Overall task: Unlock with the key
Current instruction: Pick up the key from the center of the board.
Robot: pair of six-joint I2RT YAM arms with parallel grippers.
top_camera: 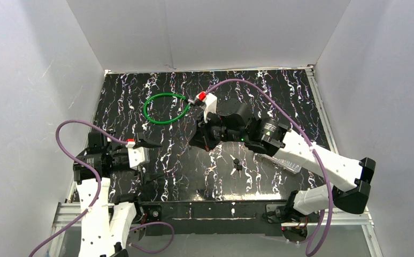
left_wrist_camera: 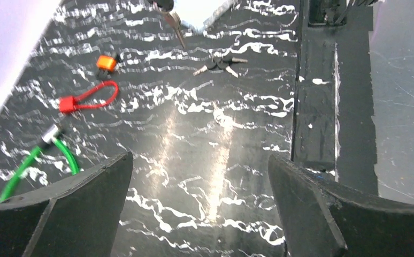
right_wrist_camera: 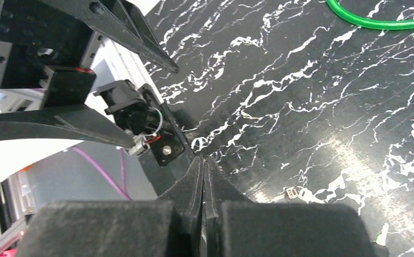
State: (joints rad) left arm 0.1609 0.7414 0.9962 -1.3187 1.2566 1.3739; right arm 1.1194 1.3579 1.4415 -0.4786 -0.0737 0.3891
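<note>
Top view, progress: nothing unlocked as far as shown; no key seen in any lock, so fetching, inserting and turning judged all left to do
Top view, key bunch: loose on the table towards the near edge, between the two arms, touched by neither gripper
Top view, right gripper: low over the table between green cable and key bunch; jaws lost under the dark wrist, no lock made out from here
Top view, left gripper: at the left side, jaws spread wide, holding nothing
Left wrist, fingers: far apart at the bottom corners, only bare table between
Left wrist, red loop lock: flat on the table, loop apparently closed, near an orange piece, well apart from the key bunch
Left wrist, hanging key: dangling at the top edge, cut off above; holder out of frame, possibly the right gripper
Right wrist, fingers: pressed together right to the tips; impossible to tell whether a key is pinched
Right wrist, surroundings: green cable cut off at top right, small metal piece on the table to the right, lock out of view
</note>
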